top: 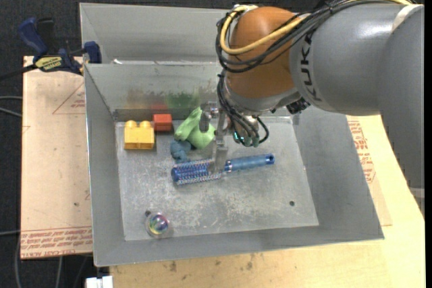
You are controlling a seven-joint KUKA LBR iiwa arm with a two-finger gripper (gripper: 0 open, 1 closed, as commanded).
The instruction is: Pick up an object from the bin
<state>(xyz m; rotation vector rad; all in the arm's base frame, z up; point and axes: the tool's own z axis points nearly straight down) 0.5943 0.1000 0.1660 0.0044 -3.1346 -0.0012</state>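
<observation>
Where the pincer hangs, the blue brush is partly hidden.

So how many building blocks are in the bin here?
2: a yellow block at the back left, a smaller red block just right of it. The arm may hide others.

Two blocks, one brush, two toys, one ball

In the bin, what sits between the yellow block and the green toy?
A small red block lies there in the camera view, beside the yellow block's back corner and just short of the green toy.
</observation>
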